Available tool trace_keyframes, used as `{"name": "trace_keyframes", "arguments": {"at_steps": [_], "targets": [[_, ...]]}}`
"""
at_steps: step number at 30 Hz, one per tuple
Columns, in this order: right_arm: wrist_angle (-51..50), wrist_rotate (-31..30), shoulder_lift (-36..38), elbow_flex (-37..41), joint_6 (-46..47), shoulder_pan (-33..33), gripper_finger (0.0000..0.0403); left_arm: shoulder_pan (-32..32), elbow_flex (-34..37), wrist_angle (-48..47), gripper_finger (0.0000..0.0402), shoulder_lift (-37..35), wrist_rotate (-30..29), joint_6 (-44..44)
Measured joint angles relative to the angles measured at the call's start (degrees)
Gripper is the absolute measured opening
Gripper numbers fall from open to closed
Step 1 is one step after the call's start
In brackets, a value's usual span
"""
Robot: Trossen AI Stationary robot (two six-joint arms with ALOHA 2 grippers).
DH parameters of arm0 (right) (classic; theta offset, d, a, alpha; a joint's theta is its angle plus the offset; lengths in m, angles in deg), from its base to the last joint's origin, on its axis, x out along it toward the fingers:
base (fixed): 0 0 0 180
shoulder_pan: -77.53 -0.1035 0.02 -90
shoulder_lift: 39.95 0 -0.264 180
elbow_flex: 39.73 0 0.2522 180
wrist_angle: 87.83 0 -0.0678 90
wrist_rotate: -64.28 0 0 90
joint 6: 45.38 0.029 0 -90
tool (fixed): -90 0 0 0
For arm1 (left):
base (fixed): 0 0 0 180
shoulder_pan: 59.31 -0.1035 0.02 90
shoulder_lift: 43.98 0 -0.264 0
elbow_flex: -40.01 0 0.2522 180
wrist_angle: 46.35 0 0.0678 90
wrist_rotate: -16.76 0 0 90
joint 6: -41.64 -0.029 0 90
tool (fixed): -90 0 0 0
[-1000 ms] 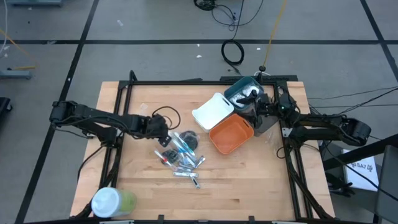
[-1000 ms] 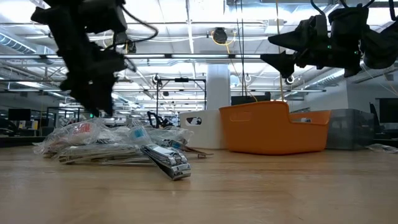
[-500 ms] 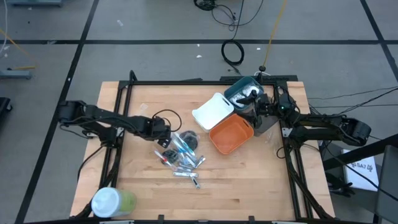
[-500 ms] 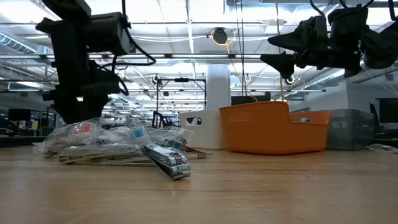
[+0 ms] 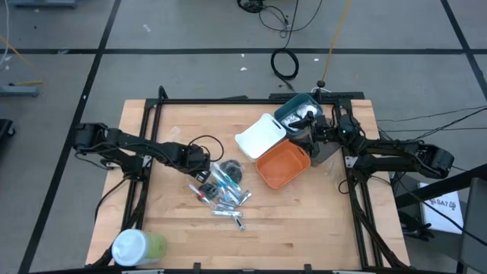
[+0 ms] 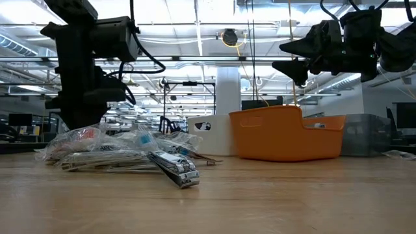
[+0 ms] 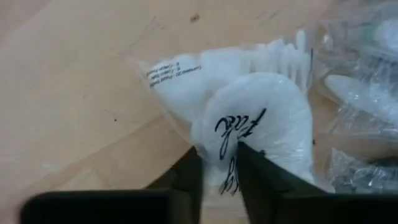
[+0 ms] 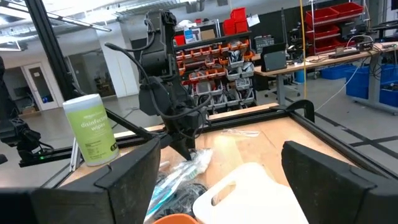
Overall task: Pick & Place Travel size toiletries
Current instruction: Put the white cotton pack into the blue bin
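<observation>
- The left claw (image 7: pixel 217 171) has its two dark fingers pinched nearly together on a white crinkly packet (image 7: pixel 261 134) printed with black script, at the edge of the pile of travel size toiletries (image 5: pixel 223 189) farthest from the orange bin (image 5: pixel 282 167).
- The wrist view shows the fingers biting only the packet's near fold, its clear wrap trailing onto the bench (image 5: pixel 297 228); the hold looks shallow.
- The rest of the pile, clear-wrapped blue-white sticks (image 5: pixel 227 183) and small silver nail clippers, lies just beside the packet, on the side toward the orange bin.
- The right claw (image 8: pixel 217 162) waits with its fingers spread wide and nothing between them, above the teal bin (image 5: pixel 295 111) just beyond the orange bin.
- A white bin (image 5: pixel 259 136) touches the orange bin's far-left side.
- Done well, the lift would go straight up and slowly, so the crinkly film neither slips out nor drags neighbouring wrappers along.
- A check that only one packet rises seems wise before any swing toward the orange bin.
- Which bin is meant to receive it cannot be told.
</observation>
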Motion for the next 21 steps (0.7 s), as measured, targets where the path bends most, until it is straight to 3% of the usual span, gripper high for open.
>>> {"name": "trace_keyframes", "arguments": {"at_steps": [3,6,10,14,18,21], "targets": [[0.0,0.0,0.0,0.0,-0.3,0.0,0.0318,-0.3,-0.3,-0.5,0.0015,-0.6,-0.2,-3.9],[0.1,-1.4,0.0,0.0,-0.6,0.0,0.0318,-0.2,-1.8,-3.9,0.0011,-2.1,-4.7,-4.7],[0.1,-3.1,0.0,0.0,-0.6,0.0,0.0318,0.6,-6.9,-12.0,0.0003,-4.6,-13.6,-4.5],[0.0,-3.3,0.0,0.0,-0.5,-0.6,0.0318,2.2,-12.7,-14.7,0.0004,-6.4,-27.3,-8.2],[0.0,-6.6,0.0,0.0,-0.9,-2.9,0.0318,4.2,-16.0,-4.6,0.0005,-7.1,-43.4,-23.8],[-0.4,-9.9,0.0,0.0,-3.9,-5.9,0.0318,4.2,-15.4,13.1,0.0003,-6.6,-46.6,-42.9]]}}
